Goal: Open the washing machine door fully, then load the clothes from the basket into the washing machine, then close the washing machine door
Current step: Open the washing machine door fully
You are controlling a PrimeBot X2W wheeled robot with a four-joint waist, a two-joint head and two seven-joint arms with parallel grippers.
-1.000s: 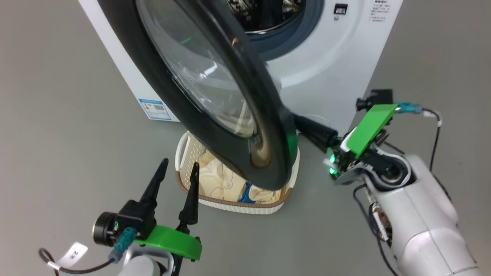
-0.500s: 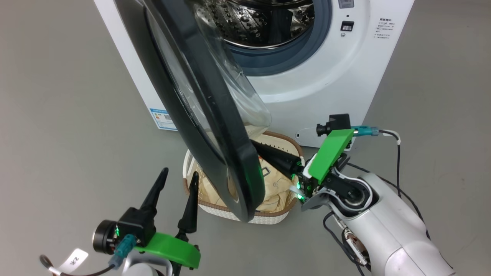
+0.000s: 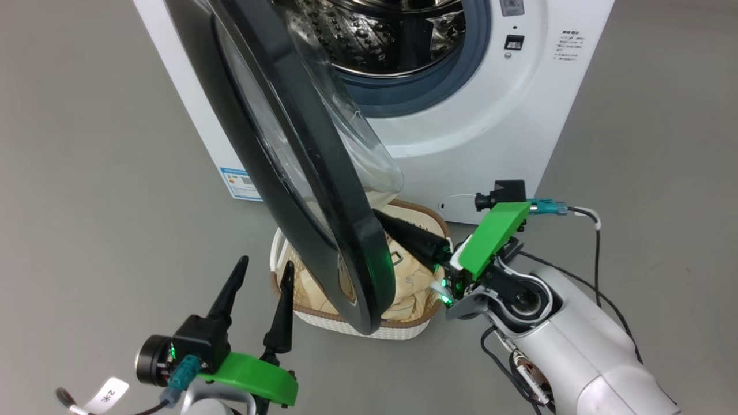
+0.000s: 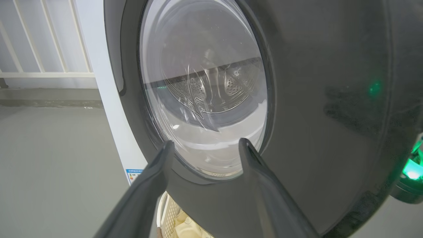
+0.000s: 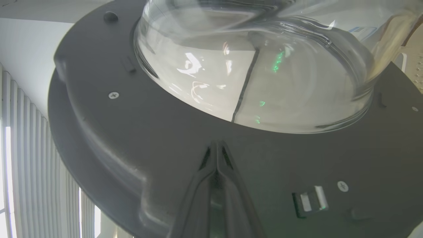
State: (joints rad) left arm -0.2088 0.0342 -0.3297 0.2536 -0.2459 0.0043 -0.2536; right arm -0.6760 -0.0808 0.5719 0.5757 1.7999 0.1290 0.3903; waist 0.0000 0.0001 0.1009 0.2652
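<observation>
The white washing machine [image 3: 490, 132] stands ahead with its steel drum [image 3: 392, 34] exposed. The washing machine door [image 3: 346, 230], black-rimmed with a clear glass bowl [image 5: 248, 66], stands partly swung out, edge-on above the basket [image 3: 369, 331]. Cream clothes [image 3: 409, 282] lie in the basket. My right gripper [image 3: 385, 221] is shut and empty, its tips [image 5: 216, 145] pressed on the door's inner black face [image 5: 132, 132] below the bowl. My left gripper [image 3: 264, 265] is open and empty on the door's outer side [image 4: 330, 99], short of it, its fingers [image 4: 158, 172] wide apart.
Grey floor surrounds the machine. The basket [image 4: 170, 215] sits right under the door's lower edge, in front of the machine. A blue-and-white sticker [image 3: 239, 181] marks the machine's left side. A white railing [image 4: 43, 74] stands behind on the left.
The door has swung further off the drum opening, with the shut right gripper following against its inner face. The head view has shifted. The left gripper has stayed open and in place.
</observation>
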